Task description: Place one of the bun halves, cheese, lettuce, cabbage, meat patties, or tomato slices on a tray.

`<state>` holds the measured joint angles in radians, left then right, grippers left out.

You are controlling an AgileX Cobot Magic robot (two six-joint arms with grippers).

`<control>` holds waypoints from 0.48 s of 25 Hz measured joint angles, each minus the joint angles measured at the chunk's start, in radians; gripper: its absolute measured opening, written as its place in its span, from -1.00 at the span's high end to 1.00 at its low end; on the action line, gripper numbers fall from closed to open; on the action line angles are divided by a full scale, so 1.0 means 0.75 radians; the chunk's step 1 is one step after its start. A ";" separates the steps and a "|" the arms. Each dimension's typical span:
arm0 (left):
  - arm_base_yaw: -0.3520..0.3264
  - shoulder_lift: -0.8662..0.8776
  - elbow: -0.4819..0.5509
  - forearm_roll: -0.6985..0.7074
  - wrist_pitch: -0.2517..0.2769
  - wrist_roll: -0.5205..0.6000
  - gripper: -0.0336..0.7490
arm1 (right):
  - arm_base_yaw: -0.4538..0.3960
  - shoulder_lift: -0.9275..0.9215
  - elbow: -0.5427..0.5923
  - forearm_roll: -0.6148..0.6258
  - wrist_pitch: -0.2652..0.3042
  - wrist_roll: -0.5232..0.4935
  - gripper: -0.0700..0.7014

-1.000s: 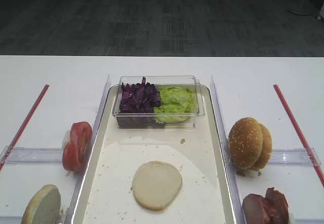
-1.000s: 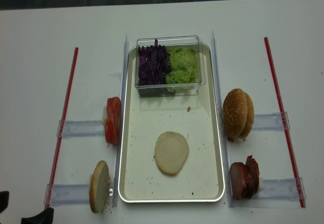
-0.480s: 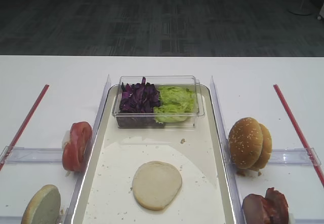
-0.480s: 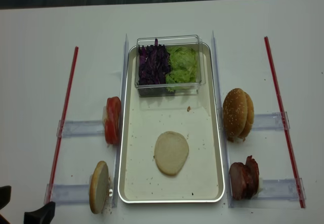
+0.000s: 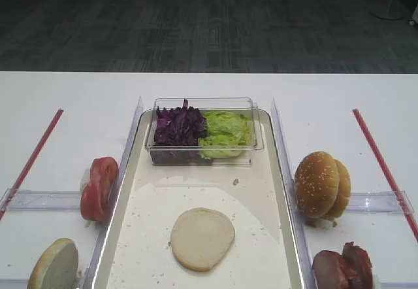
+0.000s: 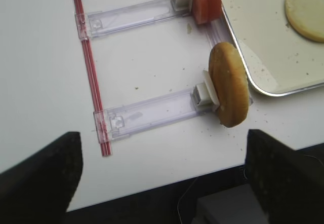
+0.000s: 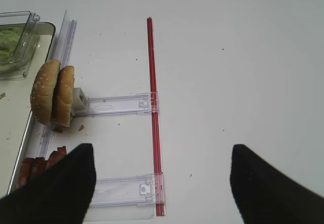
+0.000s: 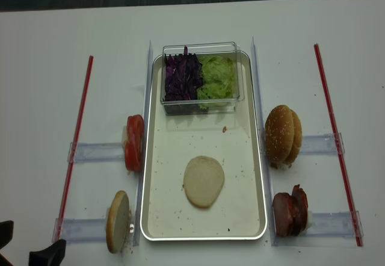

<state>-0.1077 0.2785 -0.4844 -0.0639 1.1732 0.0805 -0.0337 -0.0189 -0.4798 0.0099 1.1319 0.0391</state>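
On the tray [image 8: 151,218] floor, near the front, one of the bun halves [image 8: 203,181] lies flat, cut face up; clear tub [image 8: 201,102] with cabbage [image 8: 180,76] and lettuce [image 8: 218,76] at far end. Second bun half [image 6: 229,84] stands on edge outside left rim, tomato slices [image 8: 133,142] beyond. Left gripper [image 6: 162,168] jaws wide apart, empty, hovering off front-left corner. Right gripper [image 7: 162,181] apart too, holding nothing. Risk, as I judge: grabbing the upright half could tip it off its clip onto the table.
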 joint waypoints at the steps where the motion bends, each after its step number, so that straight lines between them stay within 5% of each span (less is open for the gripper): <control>1: 0.000 0.000 0.000 0.000 0.000 -0.003 -0.62 | 0.000 0.000 0.000 0.000 0.000 0.000 -0.66; 12: 0.052 -0.151 0.002 0.002 -0.002 -0.003 -0.62 | 0.000 0.000 0.000 0.000 0.000 -0.003 -0.66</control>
<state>-0.0685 0.1650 -0.4827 -0.0623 1.1715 0.0786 -0.0337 -0.0189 -0.4798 0.0099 1.1319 0.0365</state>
